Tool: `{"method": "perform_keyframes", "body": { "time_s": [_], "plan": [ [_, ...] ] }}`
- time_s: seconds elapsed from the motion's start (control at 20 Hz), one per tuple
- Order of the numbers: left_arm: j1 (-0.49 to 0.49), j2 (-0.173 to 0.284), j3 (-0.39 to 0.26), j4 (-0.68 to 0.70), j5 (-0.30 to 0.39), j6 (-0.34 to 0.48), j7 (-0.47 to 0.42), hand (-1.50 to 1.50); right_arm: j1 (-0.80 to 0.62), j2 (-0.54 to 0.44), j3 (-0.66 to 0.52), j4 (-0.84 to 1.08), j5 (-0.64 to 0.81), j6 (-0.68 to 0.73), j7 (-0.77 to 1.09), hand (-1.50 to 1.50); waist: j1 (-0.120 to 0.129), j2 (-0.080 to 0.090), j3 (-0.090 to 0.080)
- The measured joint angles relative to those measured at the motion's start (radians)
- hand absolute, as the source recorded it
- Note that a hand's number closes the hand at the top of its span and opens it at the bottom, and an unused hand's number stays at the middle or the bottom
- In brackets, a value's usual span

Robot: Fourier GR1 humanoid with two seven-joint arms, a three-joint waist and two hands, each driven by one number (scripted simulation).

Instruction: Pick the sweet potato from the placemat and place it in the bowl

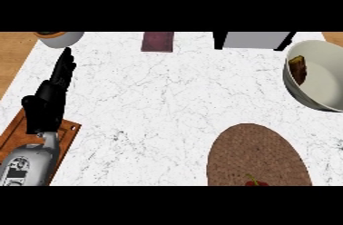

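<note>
1. Broadly: white marbled counter (167, 110), spanning the view.
2. Brown oval placemat (258, 156), lower right; small red item (255, 183) at its near edge.
3. Pale bowl (323, 90), right edge, holding the sweet potato (299, 69) against its left inner wall.
4. Left hand (50, 99), left side, fingers straight, holding nothing.
5. Wooden board (23, 133) beneath its forearm.

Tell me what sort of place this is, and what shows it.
Most likely a kitchen counter: a white marble-patterned worktop, a large bowl with food in it at the right, an oval brown placemat, and a wooden board at the left edge.
</note>
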Motion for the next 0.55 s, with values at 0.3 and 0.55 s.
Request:
{"method": "perform_keyframes", "body": {
  "time_s": [0.3,0.55],
  "plan": [
    [0.017,0.004,0.010,0.015,0.009,-0.012,-0.021,0.00,0.078,-0.014,0.017,-0.028,-0.004,0.041,-0.020,-1.50,-0.008,-0.005,0.000],
    [0.016,0.009,0.024,0.025,0.018,-0.020,-0.024,0.00,0.123,-0.014,0.023,-0.053,-0.020,0.048,-0.037,-1.50,-0.013,-0.006,0.001]
  ]
}}
